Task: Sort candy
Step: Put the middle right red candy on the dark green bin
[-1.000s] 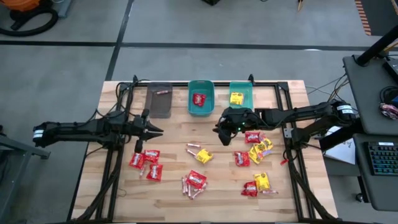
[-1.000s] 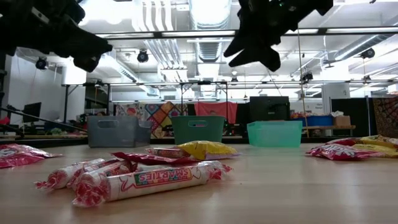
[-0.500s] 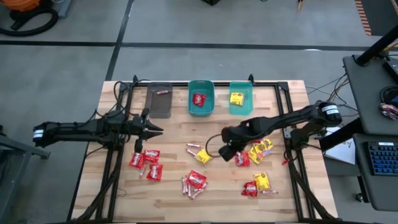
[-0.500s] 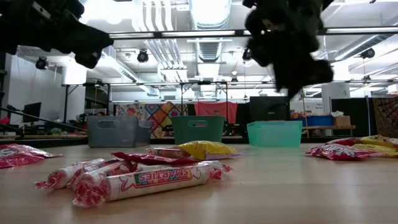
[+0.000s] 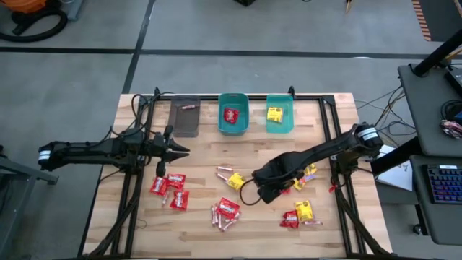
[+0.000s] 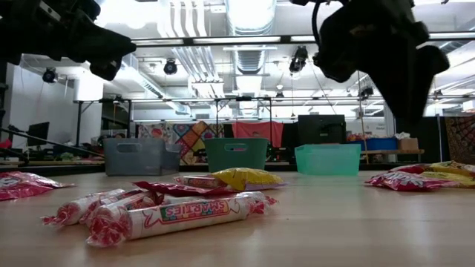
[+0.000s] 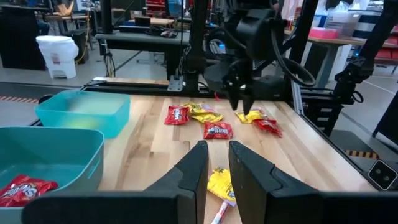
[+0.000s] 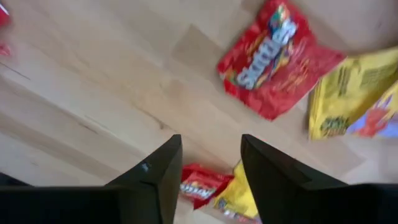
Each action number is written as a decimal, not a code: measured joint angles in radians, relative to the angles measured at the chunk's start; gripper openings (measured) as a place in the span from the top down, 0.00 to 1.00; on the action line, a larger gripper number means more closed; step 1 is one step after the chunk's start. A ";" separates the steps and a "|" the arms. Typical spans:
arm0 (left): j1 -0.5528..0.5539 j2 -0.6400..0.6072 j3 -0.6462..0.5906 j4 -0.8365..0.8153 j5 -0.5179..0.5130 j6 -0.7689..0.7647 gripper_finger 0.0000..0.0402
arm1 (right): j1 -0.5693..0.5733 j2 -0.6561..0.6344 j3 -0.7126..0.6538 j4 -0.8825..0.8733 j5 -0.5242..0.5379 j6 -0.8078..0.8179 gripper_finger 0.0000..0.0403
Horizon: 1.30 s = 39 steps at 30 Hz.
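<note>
While both arms hang above the worktop (image 5: pixel 202 148), the scene reads as follows.
Right gripper (image 5: pixel 266 189): over the middle-right of the worktop, just beside the right-hand cluster of candy; fingers (image 8: pixel 155 177) apart, nothing between them.
Under the right gripper: in the right wrist view a red packet (image 8: pixel 273 59) and a yellow packet (image 8: pixel 354 99) lie flat on the wood, touching at their edges.
Left gripper (image 5: pixel 173 149): above the left side of the worktop, behind the red packets there; fingers (image 7: pixel 196 171) close together with a narrow gap, holding nothing.
Candy still loose: red packets at left (image 5: pixel 167 189), a yellow packet near the middle (image 5: pixel 235 181), stick pieces with a red packet in front (image 5: pixel 224 212), a mixed red and yellow group at right (image 5: pixel 299 211).
Grey bin (image 5: pixel 185 115): one small pinkish piece inside.
Middle teal bin (image 5: pixel 234 113): one red packet inside.
Right teal bin (image 5: pixel 279 113): one yellow packet inside.
Low view: a stick roll (image 6: pixel 178 215) lies nearest the camera.
</note>
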 joint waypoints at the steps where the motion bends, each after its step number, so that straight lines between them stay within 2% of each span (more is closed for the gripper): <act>1: 0.000 0.000 0.000 0.000 0.000 0.007 0.88 | 0.007 0.000 0.000 -0.003 -0.001 0.010 0.58; 7: 0.000 0.000 0.000 0.000 0.000 0.035 0.88 | 0.046 -0.010 0.000 -0.058 0.016 0.095 0.46; 15: 0.000 0.000 0.000 0.001 -0.002 0.084 0.88 | 0.106 -0.010 -0.051 -0.054 0.137 0.256 0.37; 27: 0.000 0.001 0.000 0.015 -0.003 0.085 0.88 | 0.100 -0.009 -0.245 0.163 0.256 0.376 0.39; 35: 0.000 0.001 0.000 0.016 -0.003 0.069 0.88 | 0.098 -0.014 -0.358 0.386 0.334 0.385 0.40; 39: 0.000 0.002 0.000 0.020 -0.003 0.061 0.88 | 0.098 -0.013 -0.368 0.408 0.358 0.363 0.46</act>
